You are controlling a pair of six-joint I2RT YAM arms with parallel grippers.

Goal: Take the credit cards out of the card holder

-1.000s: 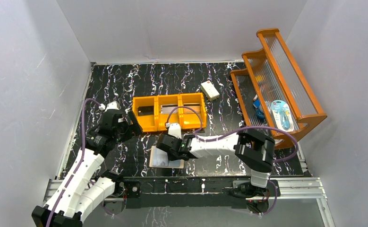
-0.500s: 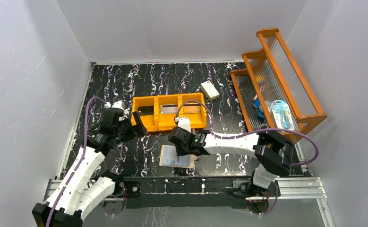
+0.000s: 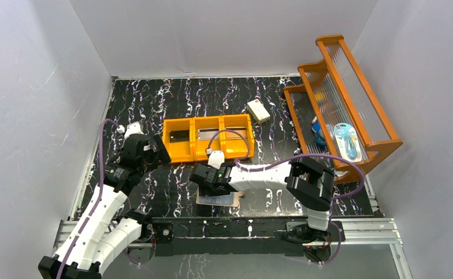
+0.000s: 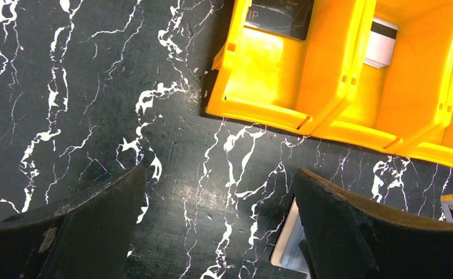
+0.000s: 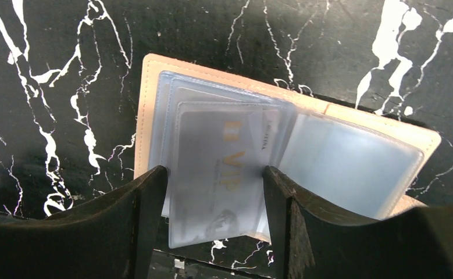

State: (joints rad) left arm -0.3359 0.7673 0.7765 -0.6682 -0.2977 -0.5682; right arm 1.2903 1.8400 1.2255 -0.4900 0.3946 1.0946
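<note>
My right tool (image 5: 212,174) is spread wide and pinches nothing. It hangs low over the holder (image 5: 352,157), with its fingers (image 5: 136,226) on either side of a grey card (image 5: 218,133). I cannot tell if they touch it. The holder lies open on the table (image 5: 38,70), near my edge, and the grey card sits in its clear pocket. The pocket next to it looks empty. My left tool (image 4: 221,174) is spread wide too, with nothing in it, above the table beside the bin (image 4: 270,110). In the bin I see a black card (image 4: 279,17) in one box and a white card (image 4: 381,43) in the next. So I think some cards are out, and at least the grey one is left to pull out.
</note>
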